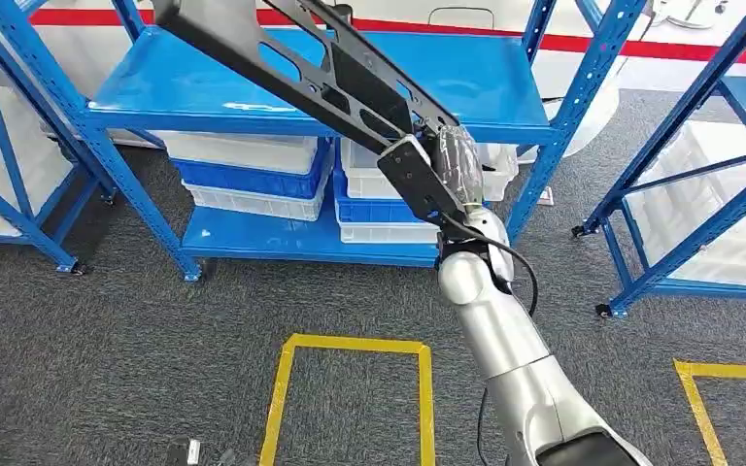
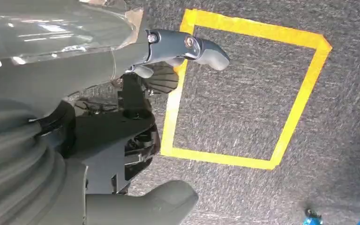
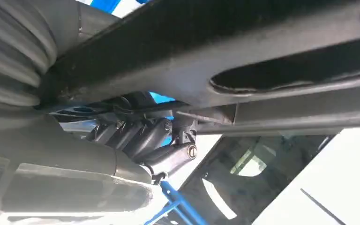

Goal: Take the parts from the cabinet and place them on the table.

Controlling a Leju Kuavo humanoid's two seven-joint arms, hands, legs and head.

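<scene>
The left hand hangs over grey carpet, its grey ribbed cover and thick grey thumb close to the camera and one finger stretched out with nothing in it. Beneath it a rectangle of yellow tape is marked on the carpet. A small blue caster stands well apart from the tape.

Grey carpet covered the floor, marked with yellow tape squares. Blue metal shelving stood ahead, white and blue bins stacked beneath. A red stripe crossed the white wall.
</scene>
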